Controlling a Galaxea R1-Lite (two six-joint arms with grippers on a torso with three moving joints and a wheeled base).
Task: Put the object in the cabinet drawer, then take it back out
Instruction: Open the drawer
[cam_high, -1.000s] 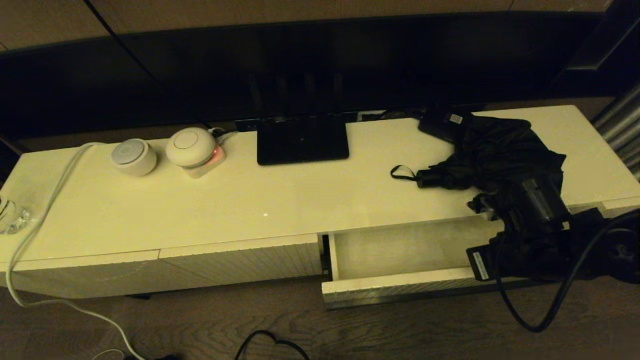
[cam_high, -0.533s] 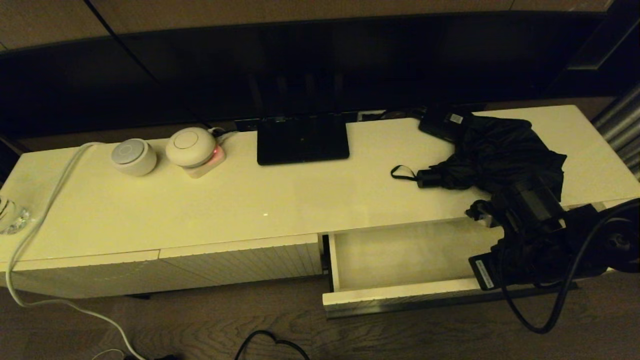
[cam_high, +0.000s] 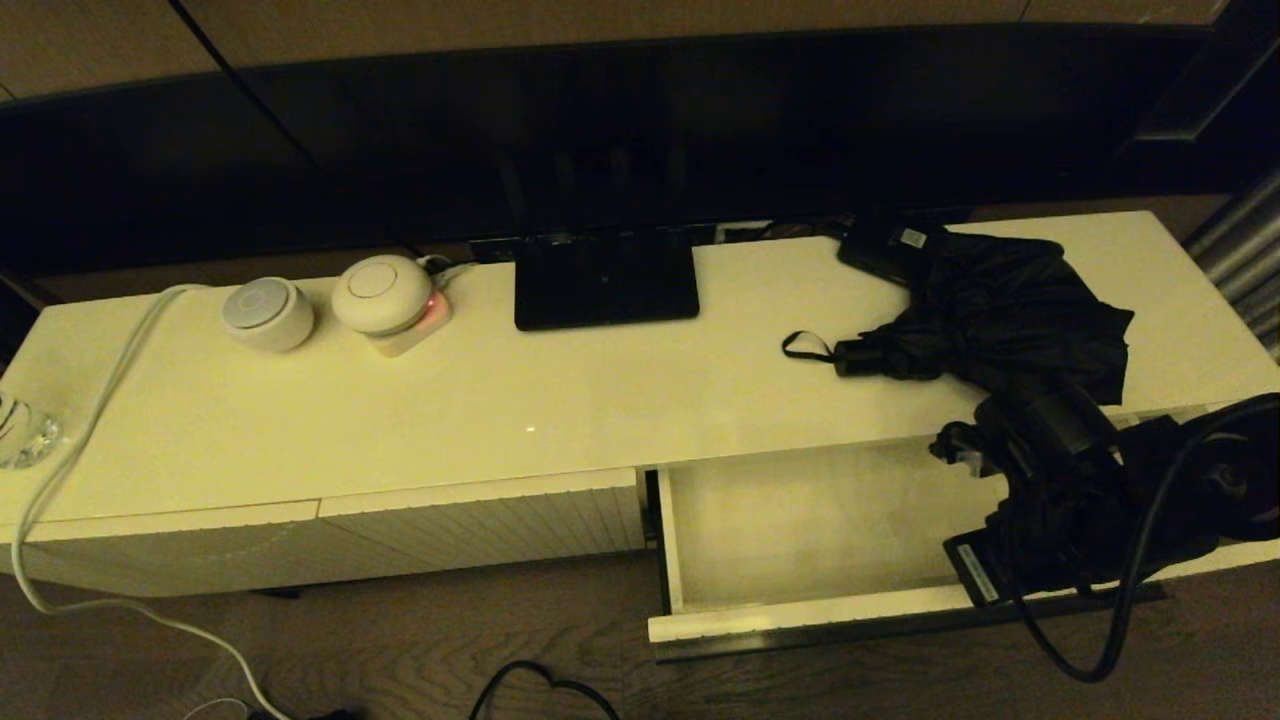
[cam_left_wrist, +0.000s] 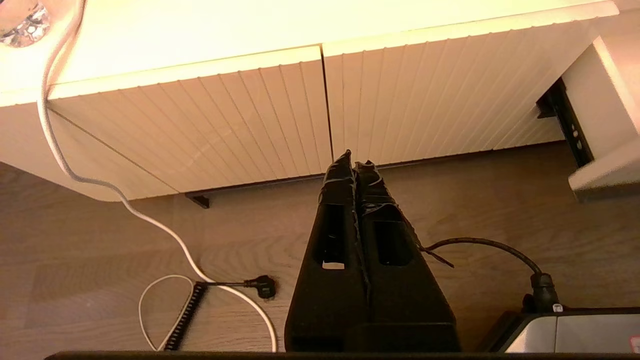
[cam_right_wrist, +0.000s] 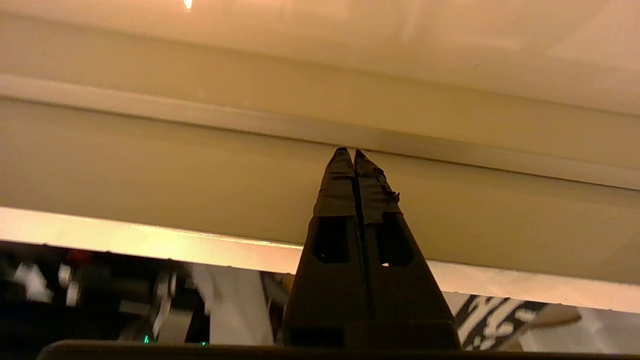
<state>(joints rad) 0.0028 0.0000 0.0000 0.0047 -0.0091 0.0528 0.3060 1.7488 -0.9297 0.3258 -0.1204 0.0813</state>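
The black folding umbrella (cam_high: 1010, 315) lies on the cabinet top at the right, handle and wrist loop (cam_high: 805, 347) pointing left. Below it the cream drawer (cam_high: 800, 520) stands pulled out, its pale interior bare and its dark handle strip (cam_high: 860, 632) along the front. My right gripper (cam_high: 1010, 560) reaches down into the drawer's right end, just behind the front wall. In the right wrist view its tips (cam_right_wrist: 354, 152) are shut with nothing between them, over the drawer floor (cam_right_wrist: 200, 165). My left gripper (cam_left_wrist: 354, 159) is shut and empty, high over the floor before the ribbed panels (cam_left_wrist: 250, 115).
On the cabinet top are a flat black stand (cam_high: 605, 280), a small black box with a white label (cam_high: 885, 245), two round white devices (cam_high: 267, 312) and a white cable (cam_high: 90, 400). A glass object (cam_high: 20, 430) sits at the far left edge. Black cables (cam_high: 540, 690) lie on the floor.
The drawer has slid further out toward me, and my right arm has drawn back with it. The umbrella has stayed in place.
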